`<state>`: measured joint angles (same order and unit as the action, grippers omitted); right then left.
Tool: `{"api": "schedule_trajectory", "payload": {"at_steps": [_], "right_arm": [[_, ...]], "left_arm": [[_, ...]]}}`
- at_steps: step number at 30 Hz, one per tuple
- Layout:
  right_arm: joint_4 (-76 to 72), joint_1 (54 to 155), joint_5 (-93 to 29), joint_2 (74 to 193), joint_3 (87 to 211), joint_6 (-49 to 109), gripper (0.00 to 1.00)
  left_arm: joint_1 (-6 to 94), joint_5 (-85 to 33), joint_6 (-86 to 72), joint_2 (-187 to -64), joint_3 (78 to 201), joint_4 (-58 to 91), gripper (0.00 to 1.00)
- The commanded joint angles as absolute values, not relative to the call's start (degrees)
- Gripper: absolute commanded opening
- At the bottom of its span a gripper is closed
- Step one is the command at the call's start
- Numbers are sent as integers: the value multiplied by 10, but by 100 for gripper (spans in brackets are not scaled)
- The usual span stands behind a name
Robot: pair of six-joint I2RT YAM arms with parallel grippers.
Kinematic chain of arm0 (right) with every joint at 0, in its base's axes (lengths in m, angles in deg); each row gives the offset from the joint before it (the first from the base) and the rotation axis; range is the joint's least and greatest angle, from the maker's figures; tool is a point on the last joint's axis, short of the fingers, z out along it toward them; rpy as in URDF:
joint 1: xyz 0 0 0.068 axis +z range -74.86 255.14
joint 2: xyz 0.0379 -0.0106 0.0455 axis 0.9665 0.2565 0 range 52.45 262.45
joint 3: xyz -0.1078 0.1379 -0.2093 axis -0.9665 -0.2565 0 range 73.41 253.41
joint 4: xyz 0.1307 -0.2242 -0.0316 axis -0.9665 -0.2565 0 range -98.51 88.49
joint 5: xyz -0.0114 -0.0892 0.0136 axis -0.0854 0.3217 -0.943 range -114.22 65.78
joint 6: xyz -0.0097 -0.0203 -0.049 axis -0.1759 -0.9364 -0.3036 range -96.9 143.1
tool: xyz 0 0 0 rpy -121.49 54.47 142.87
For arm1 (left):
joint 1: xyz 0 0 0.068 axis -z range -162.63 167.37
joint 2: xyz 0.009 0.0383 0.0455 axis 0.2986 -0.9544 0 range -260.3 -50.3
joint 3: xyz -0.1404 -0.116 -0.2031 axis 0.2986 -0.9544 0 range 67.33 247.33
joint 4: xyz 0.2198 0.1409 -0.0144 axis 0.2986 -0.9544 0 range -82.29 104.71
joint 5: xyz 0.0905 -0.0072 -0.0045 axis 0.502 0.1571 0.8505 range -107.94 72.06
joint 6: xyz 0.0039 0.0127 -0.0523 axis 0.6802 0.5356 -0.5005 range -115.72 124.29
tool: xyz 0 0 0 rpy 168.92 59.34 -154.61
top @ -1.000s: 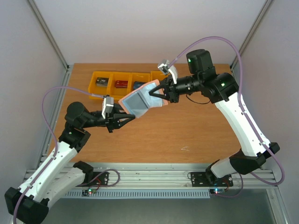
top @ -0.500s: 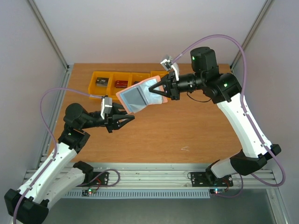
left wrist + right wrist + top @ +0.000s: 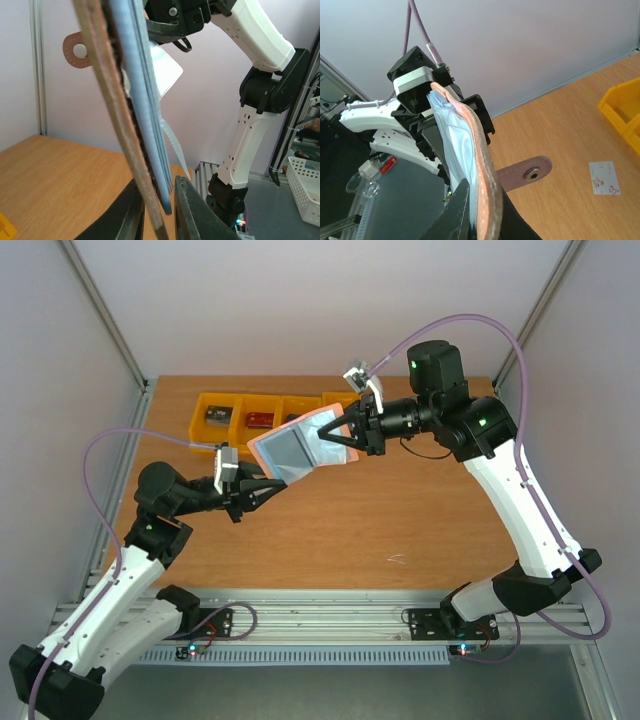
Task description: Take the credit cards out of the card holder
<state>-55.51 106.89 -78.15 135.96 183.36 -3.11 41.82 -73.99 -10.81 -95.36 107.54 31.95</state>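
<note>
Pink-backed holder (image 3: 295,448), one, hangs above the counter (image 3: 450,530): right fingers (image 3: 457,212) pinch its 3 o'clock edge, left fingers (image 3: 192,215) stand open around its 7 o'clock corner. One card (image 3: 604,178) lies at 5 o'clock.

Left wrist view: card holder (image 3: 131,115) seen edge-on, its top cut off by the frame. Pocket contents can't be made out from this angle. Left gripper (image 3: 158,197) fingers run off the bottom edge. They do not yet pinch the holder's two faces.

Right wrist view: right gripper (image 3: 481,212) fingers cropped at the bottom edge, as is the holder's lower end. Small pale card (image 3: 604,178) on the table (image 3: 555,130), marks too small to read.

Top view: holder covers part of the orange bins (image 3: 225,418), their contents too small to identify. White speck (image 3: 397,559) on the table near the front, unidentifiable.
</note>
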Motion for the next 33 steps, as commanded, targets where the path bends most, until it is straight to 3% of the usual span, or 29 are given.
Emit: {"api": "schedule_trajectory", "payload": {"at_steps": [1,4,12,17,25,27,29,33], "right_arm": [[-551,1066,-802,1363,1843,-26,1],[-547,1072,-801,1368,1840,-18,1],[-554,1082,-810,1380,1840,-23,1],[-575,1092,-797,1385,1840,-39,1],[-583,1092,-778,1386,1828,-43,1],[-581,1092,-727,1388,1827,-32,7],[-583,1092,-639,1385,1827,-24,26],[-582,1092,-473,1371,1822,-8,38]], "left_arm": [[415,-721,-108,-957,1086,358,25],[415,-712,-112,-962,1087,357,30],[415,-715,-110,-961,1090,348,28],[415,-721,-109,-967,1097,345,33],[415,-717,-111,-966,1093,340,4],[415,-701,-116,-965,1091,327,0],[415,-657,-114,-962,1088,301,0],[415,-519,-25,-959,1087,204,0]]}}
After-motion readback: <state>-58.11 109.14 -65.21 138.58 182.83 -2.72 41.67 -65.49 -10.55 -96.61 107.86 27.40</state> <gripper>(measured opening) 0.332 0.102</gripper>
